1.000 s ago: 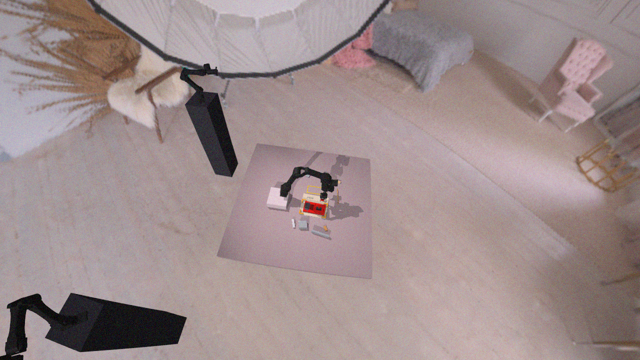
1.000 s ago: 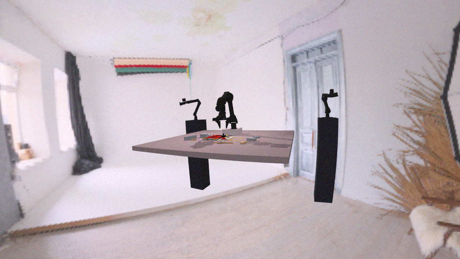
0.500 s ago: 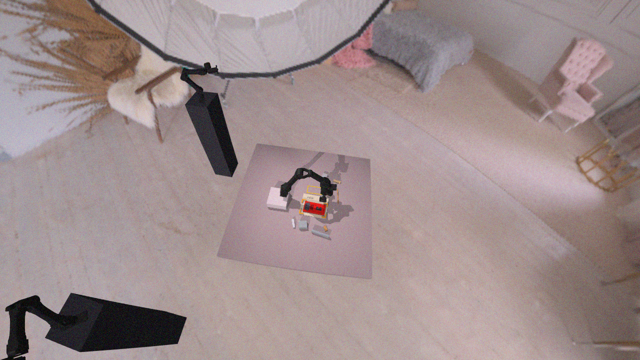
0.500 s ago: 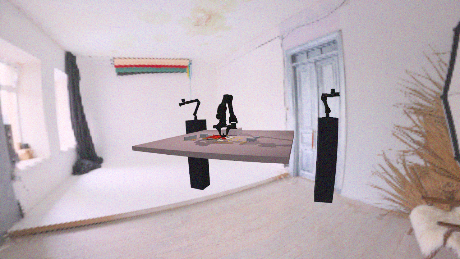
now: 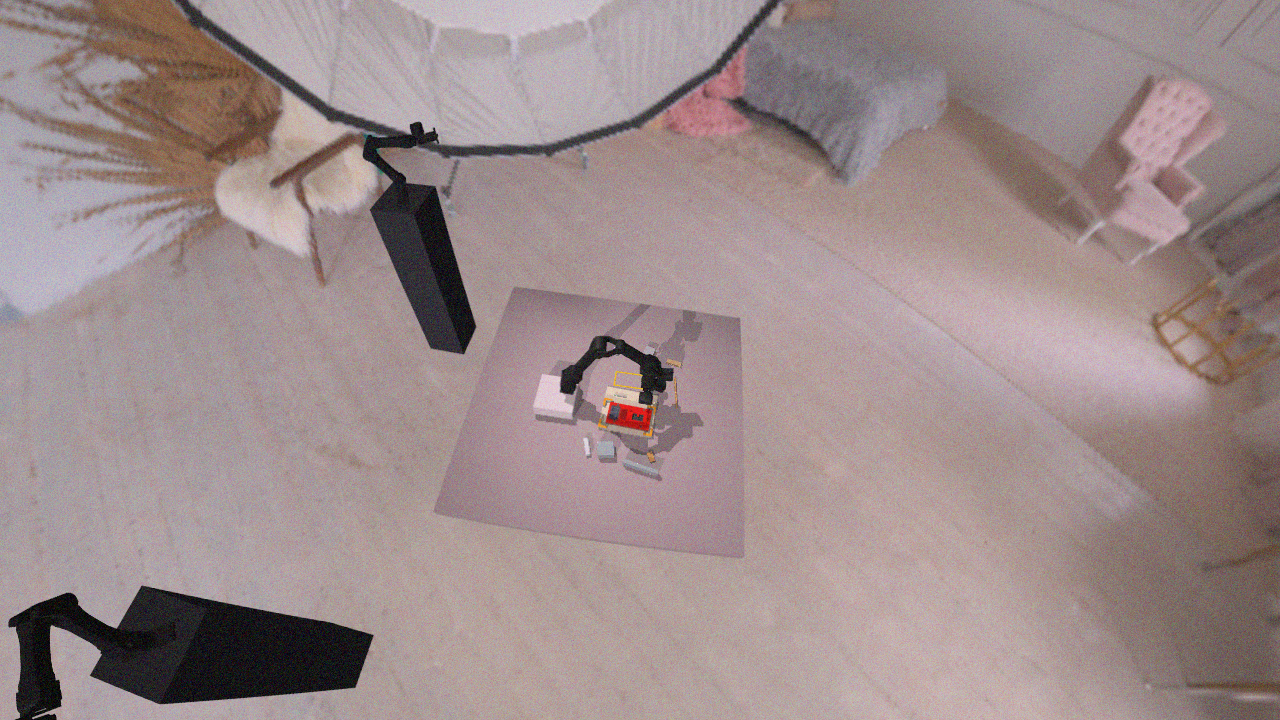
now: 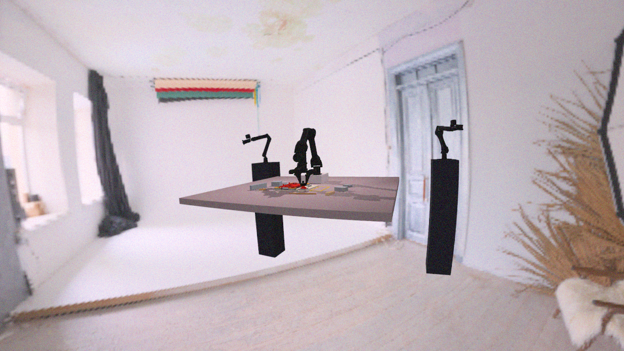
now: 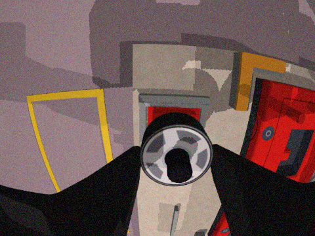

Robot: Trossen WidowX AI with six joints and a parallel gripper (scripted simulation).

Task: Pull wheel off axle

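There is one wheel [image 7: 168, 139], one black axle [image 7: 178, 165] through its middle, and one yellow-outlined area [image 5: 628, 373] [image 7: 106, 131]. The gripper [image 5: 648, 394] [image 6: 303, 182] [image 7: 175, 152] has its two fingers clamped on opposite sides of the wheel, which sits between them above a beige board [image 5: 617, 393] [image 7: 164, 65]. In the wrist view, a strip of table [image 5: 537, 483] [image 6: 287, 204] [image 7: 121, 101] separates board and outline; the red panel [image 5: 629, 415] [image 7: 275, 115] lies on the opposite side, near the other finger.
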